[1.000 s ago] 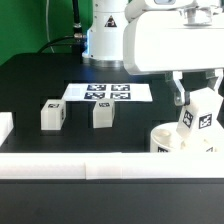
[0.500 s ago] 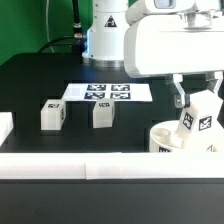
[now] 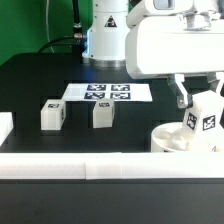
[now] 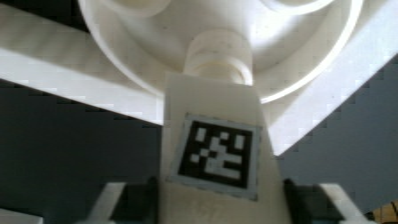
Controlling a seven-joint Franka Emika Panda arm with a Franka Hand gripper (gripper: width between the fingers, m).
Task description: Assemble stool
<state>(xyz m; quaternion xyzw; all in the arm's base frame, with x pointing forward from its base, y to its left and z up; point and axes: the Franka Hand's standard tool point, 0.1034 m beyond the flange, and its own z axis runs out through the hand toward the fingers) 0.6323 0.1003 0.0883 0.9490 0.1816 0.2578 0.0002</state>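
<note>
Black surface (image 3: 40,75); the white arm (image 3: 170,40) fills the exterior view from 12 to 3 o'clock. A long white border rail (image 3: 100,162) runs along the near edge at 6 o'clock. The marker board (image 3: 108,92) lies flat near centre, well apart from the work.

The seat (image 3: 168,139), a round white ring, sits at 4 o'clock in the exterior view, just behind the rail and partly cut off by it. The wrist view shows the seat (image 4: 125,45) as a pale hollow curve.

Held leg (image 3: 206,120): a blocky white piece, tag facing the camera, directly over the seat's centre. Jaws clamped on this leg. One of the fingers (image 3: 183,95) shows on its 10 o'clock flank. In the wrist view the leg (image 4: 217,140) runs straight out from between the fingers (image 4: 118,203).

Key relation: the leg's long axis is near upright, leaning slightly toward 1 o'clock, and in line with the jaws. Its narrow end points down into the seat and appears to meet a socket. Whether it is fully seated cannot be told.

Two loose legs, one (image 3: 52,115) and the other (image 3: 101,113), stand at 9 o'clock from the seat, well apart from it.

Judgement: the next move calls for opening the jaws to release the leg.
</note>
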